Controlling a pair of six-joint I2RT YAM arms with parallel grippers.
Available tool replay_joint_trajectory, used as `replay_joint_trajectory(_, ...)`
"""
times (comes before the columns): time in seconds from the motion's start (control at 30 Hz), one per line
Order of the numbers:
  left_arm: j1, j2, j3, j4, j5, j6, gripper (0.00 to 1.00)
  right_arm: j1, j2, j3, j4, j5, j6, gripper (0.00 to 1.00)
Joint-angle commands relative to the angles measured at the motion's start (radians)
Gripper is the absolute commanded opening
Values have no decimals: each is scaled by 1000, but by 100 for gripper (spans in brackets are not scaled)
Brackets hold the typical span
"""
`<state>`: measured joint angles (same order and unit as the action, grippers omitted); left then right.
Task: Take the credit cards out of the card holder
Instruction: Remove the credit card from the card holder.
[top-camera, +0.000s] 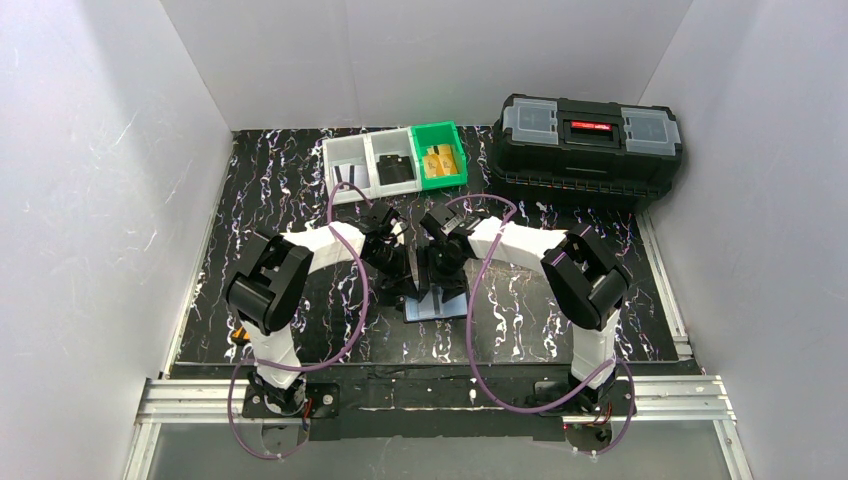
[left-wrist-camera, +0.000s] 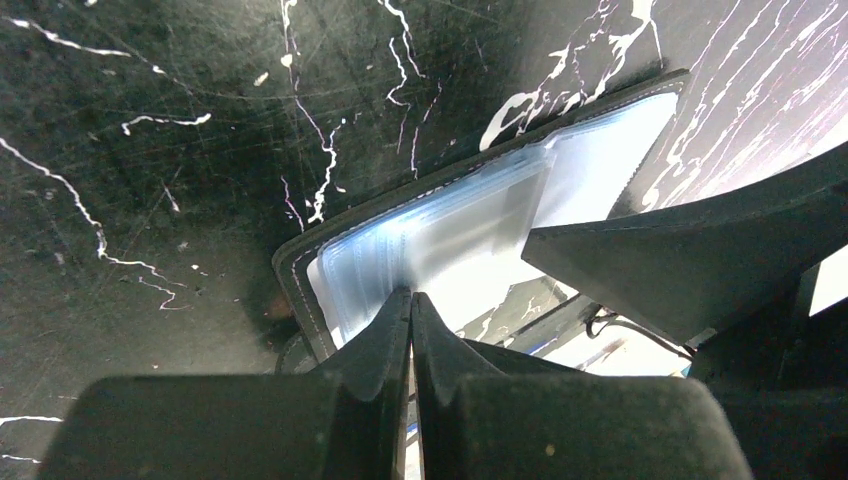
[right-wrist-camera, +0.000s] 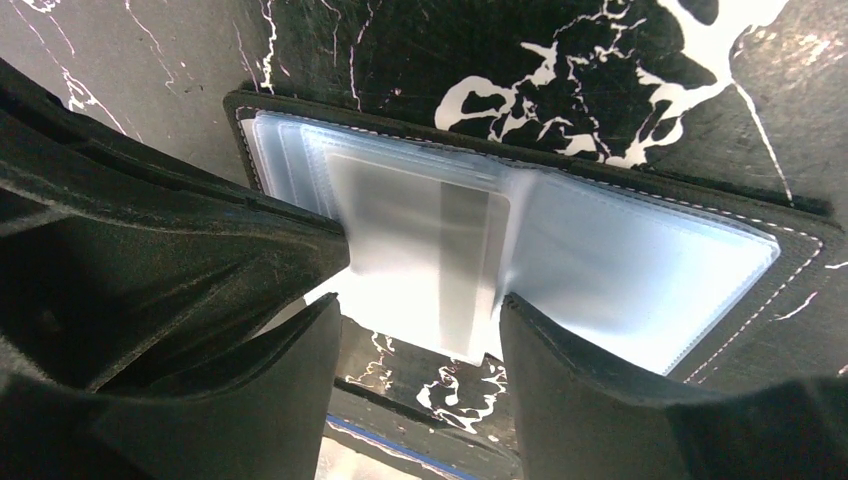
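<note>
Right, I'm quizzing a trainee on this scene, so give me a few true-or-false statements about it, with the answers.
1. The card holder lies open on the table. True.
2. The left fingers are spread wide. False: they are shut, tips at the holder's clear pockets.
3. The right fingers stand open over the holder. True.
4. The green bin is empty. False: gold-orange cards lie in it.
5. The toolbox has its lid raised. False: it is closed.
</note>
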<state>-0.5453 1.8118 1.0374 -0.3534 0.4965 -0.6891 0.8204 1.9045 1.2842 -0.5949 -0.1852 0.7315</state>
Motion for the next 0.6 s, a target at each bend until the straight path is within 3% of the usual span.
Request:
replay_joint_trajectory(0.0,-38,53,0,29,8,-24,0,9,15,-28,27,26,-17,65)
replay_joint_trajectory(0.37,-32,8,30,-33,-16,18,2,-20,65,-99,32,22,16,20)
replay_joint_trajectory(0.57,-30,-22,28,-75,-58,46,5,-64,74,-181,75,-16,25,11)
